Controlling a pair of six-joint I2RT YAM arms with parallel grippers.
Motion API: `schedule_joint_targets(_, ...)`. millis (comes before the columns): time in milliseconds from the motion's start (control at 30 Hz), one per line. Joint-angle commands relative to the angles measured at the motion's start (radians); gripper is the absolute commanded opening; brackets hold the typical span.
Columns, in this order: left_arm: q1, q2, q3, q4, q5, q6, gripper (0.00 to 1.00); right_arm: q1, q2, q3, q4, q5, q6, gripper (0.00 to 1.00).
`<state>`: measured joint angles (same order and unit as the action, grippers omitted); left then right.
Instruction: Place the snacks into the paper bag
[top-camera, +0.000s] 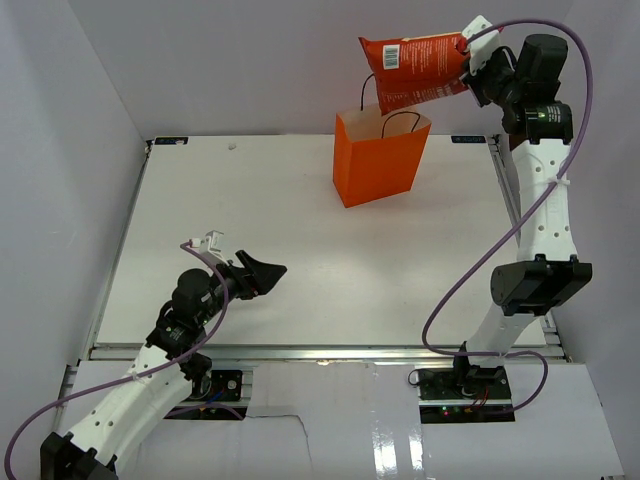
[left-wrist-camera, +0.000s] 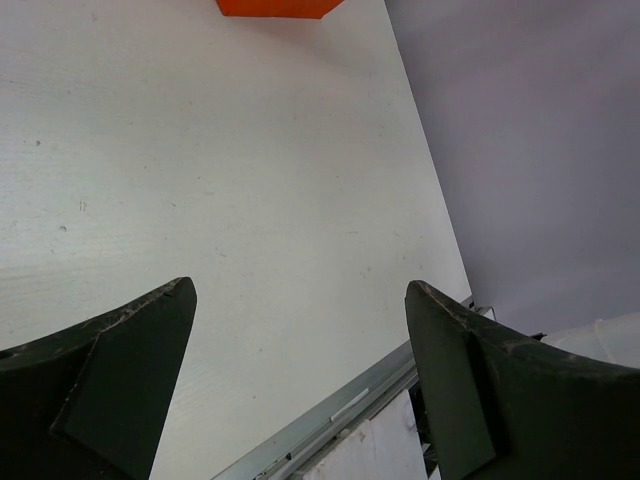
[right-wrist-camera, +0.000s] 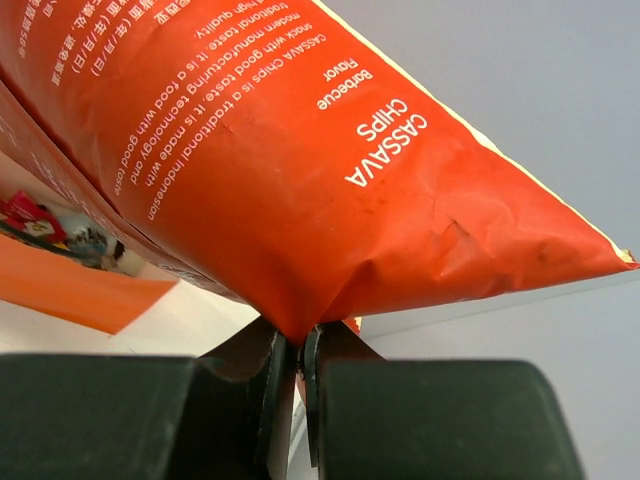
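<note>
The red-orange chip bag (top-camera: 415, 70) hangs in the air above the mouth of the upright orange paper bag (top-camera: 378, 165), at the back right of the table. My right gripper (top-camera: 468, 62) is shut on the bag's pinched edge. In the right wrist view the chip bag (right-wrist-camera: 300, 170) fills the frame, with a fold of it squeezed between my right gripper (right-wrist-camera: 297, 340) jaws. Below it I see the paper bag (right-wrist-camera: 80, 290), with small wrapped snacks (right-wrist-camera: 30, 218) inside its mouth. My left gripper (top-camera: 262, 275) hovers open and empty low over the near left of the table.
The white table (top-camera: 250, 220) is walled by pale panels at left, back and right. A metal rail (left-wrist-camera: 330, 415) runs along the near edge below my left gripper (left-wrist-camera: 300, 288). The paper bag's foot (left-wrist-camera: 275, 7) shows at the top of the left wrist view.
</note>
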<state>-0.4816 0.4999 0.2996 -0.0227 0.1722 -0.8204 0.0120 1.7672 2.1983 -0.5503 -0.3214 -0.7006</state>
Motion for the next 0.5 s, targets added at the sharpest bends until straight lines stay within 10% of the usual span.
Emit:
schedule_joint_targets(0, 0.003, -0.004, -0.011, 0.001, 0.004, 0.004, 0.96, -0.037, -0.029, -0.005, 0.099, 0.019, -0.037, 0.08)
schedule_joint_targets(467, 0.003, 0.008, -0.017, 0.015, 0.01, 0.003, 0.96, -0.057, -0.103, -0.144, 0.147, -0.005, -0.141, 0.08)
